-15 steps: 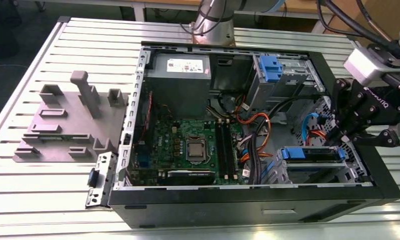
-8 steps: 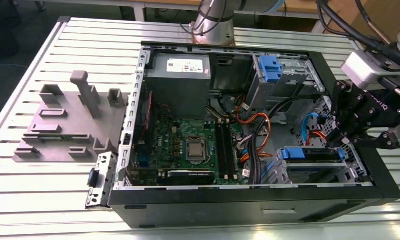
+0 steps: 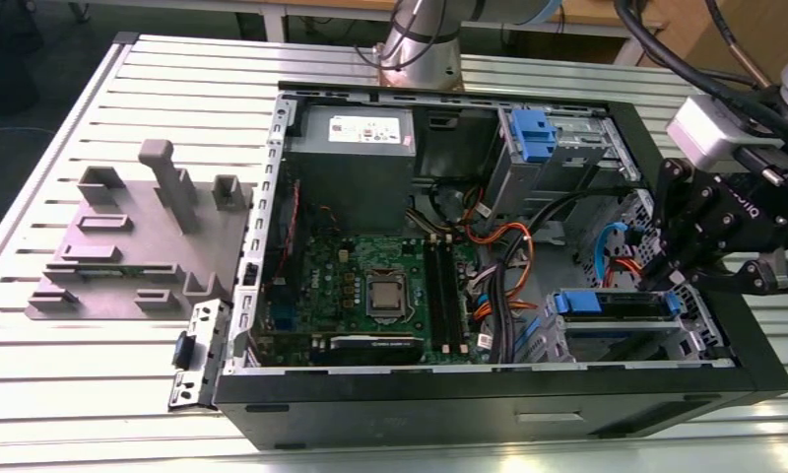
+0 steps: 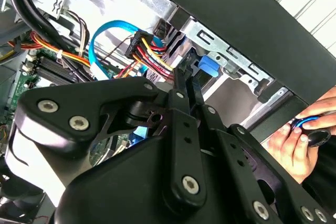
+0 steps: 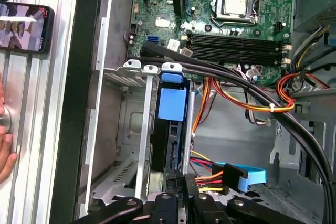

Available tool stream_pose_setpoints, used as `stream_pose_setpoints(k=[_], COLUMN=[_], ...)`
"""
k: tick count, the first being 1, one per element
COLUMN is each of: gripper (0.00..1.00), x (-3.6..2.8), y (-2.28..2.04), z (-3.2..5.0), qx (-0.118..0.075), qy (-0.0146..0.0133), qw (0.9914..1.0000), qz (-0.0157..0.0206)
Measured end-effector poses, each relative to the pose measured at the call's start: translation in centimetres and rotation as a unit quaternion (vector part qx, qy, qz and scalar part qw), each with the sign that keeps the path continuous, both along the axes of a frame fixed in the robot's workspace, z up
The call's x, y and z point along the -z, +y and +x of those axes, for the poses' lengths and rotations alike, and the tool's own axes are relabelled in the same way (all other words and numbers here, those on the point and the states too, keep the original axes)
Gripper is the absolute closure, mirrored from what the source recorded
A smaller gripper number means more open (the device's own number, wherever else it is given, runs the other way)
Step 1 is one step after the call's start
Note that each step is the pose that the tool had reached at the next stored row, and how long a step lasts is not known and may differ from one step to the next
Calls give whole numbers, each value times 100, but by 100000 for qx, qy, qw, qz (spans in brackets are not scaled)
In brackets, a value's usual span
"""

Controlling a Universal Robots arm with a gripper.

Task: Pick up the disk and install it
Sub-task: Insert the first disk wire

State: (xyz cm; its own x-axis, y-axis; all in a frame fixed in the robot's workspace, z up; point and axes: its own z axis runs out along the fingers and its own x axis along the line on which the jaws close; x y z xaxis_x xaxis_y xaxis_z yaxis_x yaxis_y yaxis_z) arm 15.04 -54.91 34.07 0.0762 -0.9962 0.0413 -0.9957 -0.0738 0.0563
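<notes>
Case (image 3: 499, 406) on table (image 3: 79, 394), fixture plate (image 3: 105, 268) beside it at the exterior view's left — disk (image 3: 611, 303) inside case.

open black computer case (image 3: 499, 399) on slatted metal table (image 3: 79, 394) | green motherboard (image 3: 367, 281) flat inside | grey power supply (image 3: 355, 133) beside it | grey fixture block (image 3: 131, 246) beside case | phone (image 5: 26, 27) on table

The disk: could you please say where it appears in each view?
Exterior view: the disk stands in the drive cage, at the exterior view's right.
Second wrist view: blue frame beside the cage.
First wrist view: on edge inside the cage.
Shared landmark: the green motherboard.
</notes>
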Motion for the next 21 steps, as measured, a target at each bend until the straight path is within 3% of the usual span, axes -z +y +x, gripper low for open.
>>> stream_pose_setpoints(k=[4, 15, 21], gripper=[83, 83, 83], x=[9, 50, 56], y=[-21, -29, -31], z=[-32, -69, -70], qx=[-4, 812, 1749], qy=[-104, -716, -836], qw=[100000, 99994, 99981], qz=[140, 143, 144])
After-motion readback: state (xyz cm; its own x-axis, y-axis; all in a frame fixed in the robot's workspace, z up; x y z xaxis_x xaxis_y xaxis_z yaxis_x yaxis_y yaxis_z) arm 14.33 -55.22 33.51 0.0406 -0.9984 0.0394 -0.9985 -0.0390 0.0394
